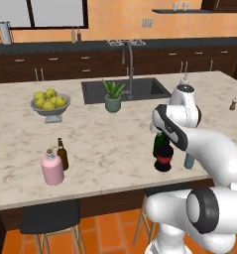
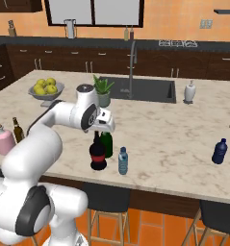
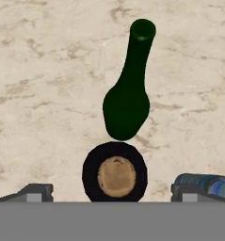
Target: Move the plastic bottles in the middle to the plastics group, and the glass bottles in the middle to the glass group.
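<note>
I see a marble kitchen island (image 1: 21, 144) with a dark sink (image 1: 140, 89) set into its far side. My gripper (image 3: 113, 192) hangs directly above the round-bellied black bottle (image 2: 97, 154), looking straight down on its cork-topped mouth. The two finger tips (image 3: 36, 191) stand wide apart, one on each side of the bottle, closed on nothing. The tall dark-green wine bottle (image 3: 128, 87) stands just behind the black one, close enough to seem touching. The small blue-capped water bottle (image 2: 123, 161) stands just beside them, near the island's front edge. Well apart, toward the other end of the front edge, the pink flask (image 1: 52, 167) and the small brown beer bottle (image 1: 62, 154) stand together. A bowl of lemons (image 1: 50, 101) and a potted plant (image 1: 113, 95) sit farther back.
</note>
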